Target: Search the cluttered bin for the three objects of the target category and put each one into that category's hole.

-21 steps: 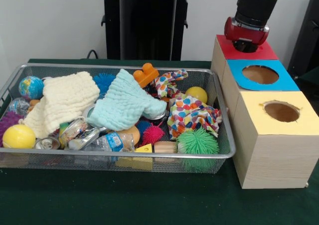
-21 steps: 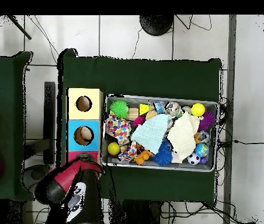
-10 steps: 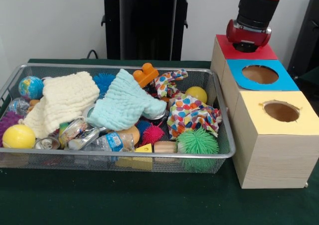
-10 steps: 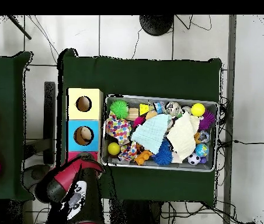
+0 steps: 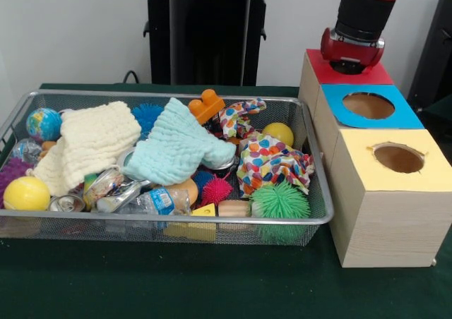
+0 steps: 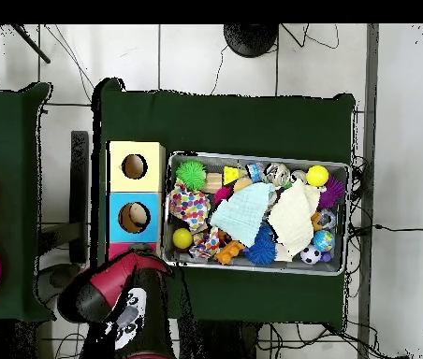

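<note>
The wire bin (image 5: 319, 213) (image 6: 257, 156) holds mixed clutter: a cream cloth (image 5: 92, 142), a pale blue cloth (image 5: 176, 149), a polka-dot cloth (image 5: 272, 162), a green spiky ball (image 5: 280, 202), yellow balls (image 5: 27, 193) (image 5: 280, 133), a globe ball (image 5: 44, 123), an orange brick (image 5: 206, 106), crushed cans (image 5: 106, 185) and a small bottle (image 5: 152, 201). To the bin's right stand three boxes: red (image 5: 367, 75), blue (image 5: 406, 118) and yellow (image 5: 360, 153). My gripper (image 5: 351, 63) reaches down into the red box's hole, its end hidden inside the box. In the overhead view the arm (image 6: 112, 290) covers the red box.
A pink spiky ball (image 5: 216, 190), a blue spiky ball (image 5: 147, 114), a purple spiky ball (image 5: 10, 172) and wooden blocks (image 5: 233, 208) also lie in the bin. A tan object (image 6: 138, 217) shows inside the blue box's hole. A black stand (image 5: 205, 33) rises behind the bin.
The arm has moved slightly above the red box. In the overhead view its gripper has barely shifted. Nothing in the bin has moved.
</note>
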Robot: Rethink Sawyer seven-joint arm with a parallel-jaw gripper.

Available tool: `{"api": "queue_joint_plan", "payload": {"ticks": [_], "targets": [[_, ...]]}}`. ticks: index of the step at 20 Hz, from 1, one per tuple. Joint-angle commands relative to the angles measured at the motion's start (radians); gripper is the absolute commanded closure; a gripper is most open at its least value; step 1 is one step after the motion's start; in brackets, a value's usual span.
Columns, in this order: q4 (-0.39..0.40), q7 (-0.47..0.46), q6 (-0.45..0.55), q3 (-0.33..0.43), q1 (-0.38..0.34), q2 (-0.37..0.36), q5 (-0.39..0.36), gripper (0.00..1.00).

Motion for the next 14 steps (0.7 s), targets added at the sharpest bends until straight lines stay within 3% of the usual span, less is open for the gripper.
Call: {"api": "queue_joint_plan", "payload": {"ticks": [1, 14], "targets": [[0.034, -0.013, 0.081, 0.066, -0.051, -0.05, 0.04, 0.0], [0.107, -0.032, 0.129, 0.12, -0.1, -0.162, 0.097, 0.0]]}}
